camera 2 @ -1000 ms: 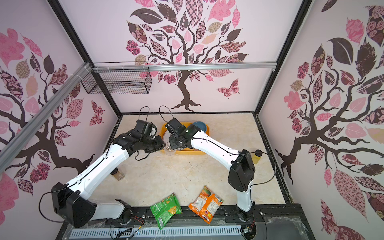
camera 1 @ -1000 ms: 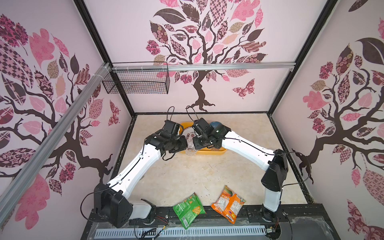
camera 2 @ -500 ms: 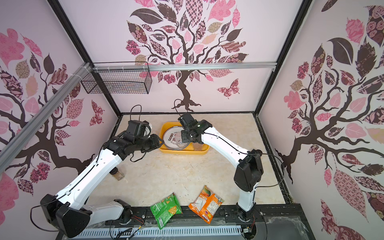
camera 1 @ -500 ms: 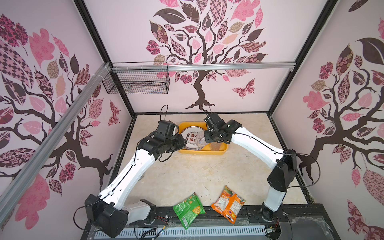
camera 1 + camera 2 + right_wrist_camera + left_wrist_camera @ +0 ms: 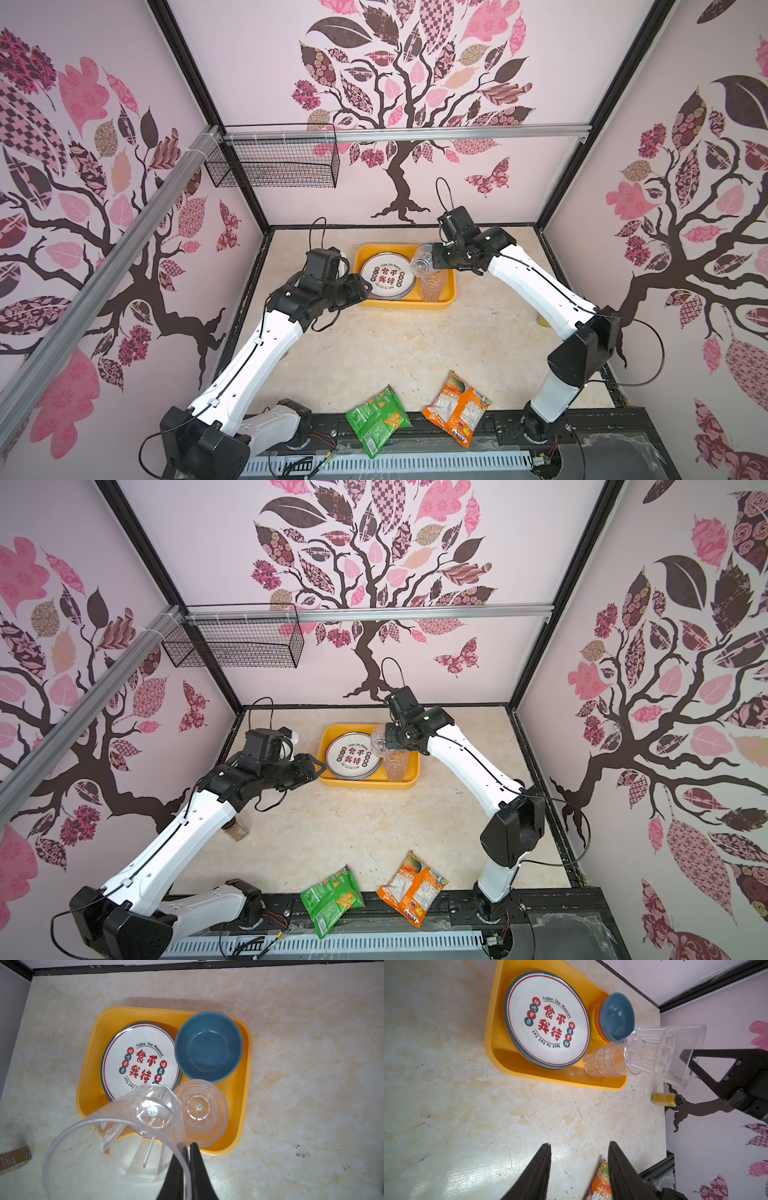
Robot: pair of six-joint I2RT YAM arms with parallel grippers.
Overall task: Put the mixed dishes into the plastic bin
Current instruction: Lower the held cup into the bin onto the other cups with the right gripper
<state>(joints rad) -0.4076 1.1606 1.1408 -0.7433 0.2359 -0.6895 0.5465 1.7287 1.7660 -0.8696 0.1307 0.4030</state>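
The yellow-orange plastic bin (image 5: 405, 305) (image 5: 87, 1084) stands at the back of the table. In it lie a stack of white plates (image 5: 386, 276) (image 5: 548, 1020), a blue bowl (image 5: 208, 1047) nested in other bowls, and stacked clear cups (image 5: 432, 289) (image 5: 200, 1109). My right gripper (image 5: 188, 1147) (image 5: 432, 259) is shut on the rim of another clear cup (image 5: 116, 1136) (image 5: 662, 1053), which hangs tilted above the stacked cups. My left gripper (image 5: 579, 1147) (image 5: 318, 766) is open and holds nothing, just left of the bin.
A brown spice jar (image 5: 237, 831) (image 5: 12, 1159) stands under the left arm. A small yellow bottle (image 5: 666, 1099) stands by the right wall. Green (image 5: 378, 419) and orange (image 5: 457, 407) snack bags lie at the front edge. A wire basket (image 5: 274, 162) hangs on the back wall.
My left gripper has opened and stayed just left of the bin, leaving the top plate on the stack. My right gripper has carried the clear cup rightward over the bin.
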